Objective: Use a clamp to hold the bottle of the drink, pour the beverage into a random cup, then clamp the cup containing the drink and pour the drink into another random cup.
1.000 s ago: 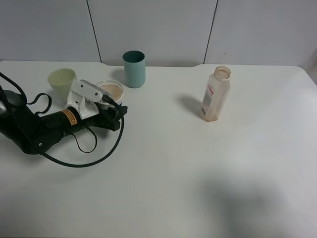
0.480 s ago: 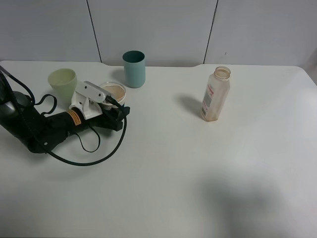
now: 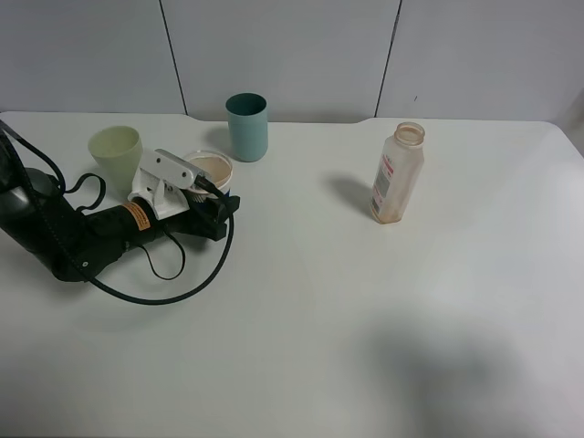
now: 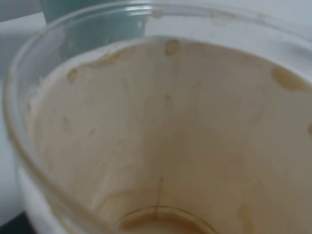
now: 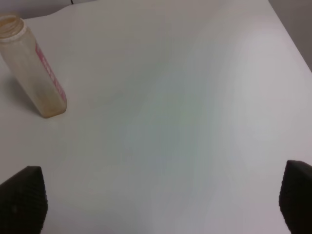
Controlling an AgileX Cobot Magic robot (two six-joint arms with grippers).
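Note:
The short white cup (image 3: 209,168) with a tan inside stands beside the pale yellow-green tumbler (image 3: 115,151) at the table's left. My left gripper (image 3: 215,201) lies low on the table and is shut on the cup's near side; the blue band is partly hidden behind it. The cup's stained inside (image 4: 161,122) fills the left wrist view, with a thin ring of brown beverage (image 4: 161,222) at its bottom. The bottle (image 3: 398,173) stands upright and uncapped at the right, nearly empty, also seen as the bottle (image 5: 33,68) in the right wrist view. My right gripper (image 5: 156,204) hangs open well short of it.
A teal tumbler (image 3: 247,126) stands just behind the cup, its wall showing as the teal tumbler (image 4: 92,19) through the cup's rim. A black cable (image 3: 160,274) loops on the white table (image 3: 319,301) beside the left arm. The table's back edge meets a grey wall.
The left arm shifted slightly right a second ago, carrying the cup a little to the right. It has held still over the last half second. The bottle has not moved.

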